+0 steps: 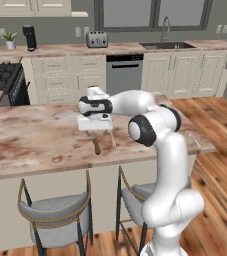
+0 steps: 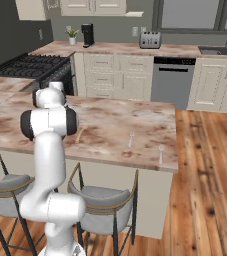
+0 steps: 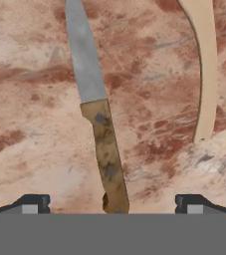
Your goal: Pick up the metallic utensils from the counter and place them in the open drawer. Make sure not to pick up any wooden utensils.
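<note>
Two dark fingertips (image 3: pixel 35 203) stand at the bottom of the hand view, far from each other, so the gripper (image 3: pixel 112 204) is wide open and holds nothing. Between them lies the knife (image 3: pixel 97 114): its brown handle is at the lower centre and its grey blade goes to the upper left of the frame. Beside it, at the upper right, lies the pale wooden utensil (image 3: pixel 206 74), apart from the knife. Both rest flat on the marbled counter (image 3: pixel 30 124).

From the left base camera, the gripper (image 1: pixel 94 131) hangs just above the knife (image 1: pixel 96 145), at the centre of the frame. From the right base camera, two thin silver utensils (image 2: pixel 130 139) lie near the right edge of the counter (image 2: pixel 115 120), well apart from the wooden utensil (image 2: pixel 80 135).
</note>
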Robot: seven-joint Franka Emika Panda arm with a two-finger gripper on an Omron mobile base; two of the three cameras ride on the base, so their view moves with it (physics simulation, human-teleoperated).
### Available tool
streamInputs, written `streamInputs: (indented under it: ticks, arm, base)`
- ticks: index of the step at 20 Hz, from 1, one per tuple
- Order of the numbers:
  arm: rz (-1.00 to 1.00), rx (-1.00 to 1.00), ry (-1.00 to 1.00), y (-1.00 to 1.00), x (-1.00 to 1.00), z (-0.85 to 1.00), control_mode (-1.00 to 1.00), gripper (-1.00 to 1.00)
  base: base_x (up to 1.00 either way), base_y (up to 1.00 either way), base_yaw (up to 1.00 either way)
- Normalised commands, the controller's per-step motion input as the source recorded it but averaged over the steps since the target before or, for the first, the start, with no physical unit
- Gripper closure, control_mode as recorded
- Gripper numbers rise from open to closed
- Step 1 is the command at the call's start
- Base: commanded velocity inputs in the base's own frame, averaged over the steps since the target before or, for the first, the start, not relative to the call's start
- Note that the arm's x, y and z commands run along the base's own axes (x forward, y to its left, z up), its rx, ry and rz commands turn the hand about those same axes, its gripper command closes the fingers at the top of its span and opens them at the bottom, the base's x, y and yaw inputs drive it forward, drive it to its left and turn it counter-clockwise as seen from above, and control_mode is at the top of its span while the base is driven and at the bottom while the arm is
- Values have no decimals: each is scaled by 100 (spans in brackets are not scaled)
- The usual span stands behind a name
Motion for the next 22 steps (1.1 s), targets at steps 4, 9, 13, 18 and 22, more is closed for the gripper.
streamInputs:
  ticks: [4,9,13,18,22]
  arm:
    - [-9,-6,-3,0,30,-23,-100,-100]
    - [-7,-1,-1,0,8,-13,-100,-100]
    - [-6,0,0,0,0,-18,-100,-100]
    - [-6,0,0,0,-7,-18,-100,-100]
    - [-5,0,0,0,-1,-31,-100,-100]
  base:
    - [0,0,0]
    - [0,0,0]
    - [0,0,0]
    - [0,0,0]
    - [0,0,0]
